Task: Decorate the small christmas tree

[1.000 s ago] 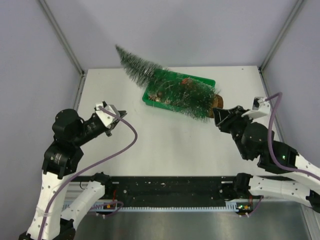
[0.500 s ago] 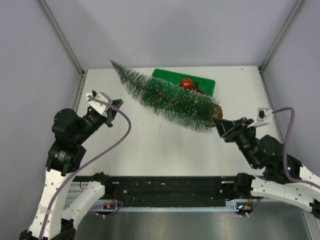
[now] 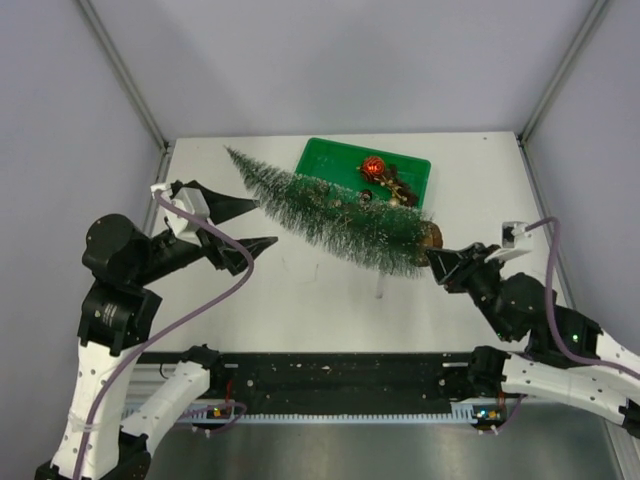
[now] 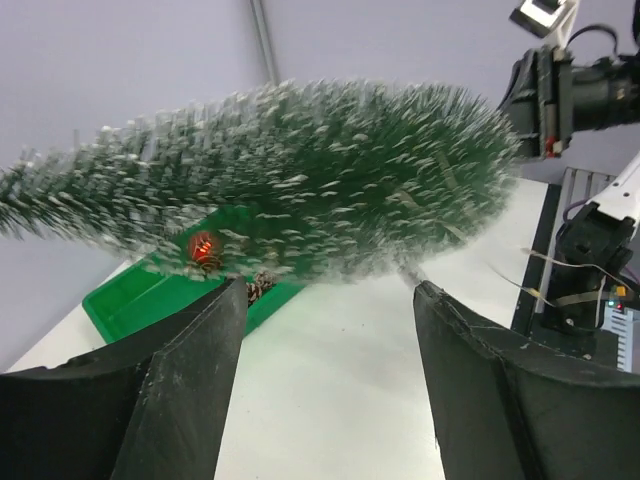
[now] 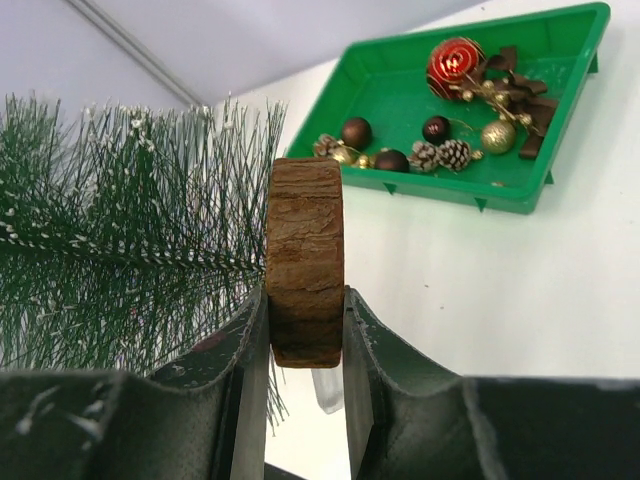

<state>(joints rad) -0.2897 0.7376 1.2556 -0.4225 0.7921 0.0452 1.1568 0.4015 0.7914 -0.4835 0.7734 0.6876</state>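
**Tree clamped by its base, not yet stood up**

My right gripper [image 3: 437,263] was clenched on the wooden disc base [image 5: 305,260] of the small christmas tree [image 3: 335,210], one finger flat against each face of the disc. The tree lay nearly level and, as far as I could judge, clear of the table [image 3: 330,320]. Its base sat toward 4 o'clock and its tip pointed to 10 o'clock, crossing the near edge of the green tray [image 3: 325,160]. That tray sat at 12 o'clock with a red ball [image 3: 373,166], pine cones and small brown and gold baubles in it. None of them was on the tree.

My left gripper [image 3: 268,222] waited at 9 o'clock, released and grasping nothing, its fingers spread wide just beside the thin end of the tree.

I took this to be the setting-up step, before any decorating. The next move called for swinging the tree upright and planting the disc flat on bare table toward 6 o'clock of the tray. The left gripper could steady the upper trunk, closing gently because the bristles give. Only then could I let go and reach for an ornament.
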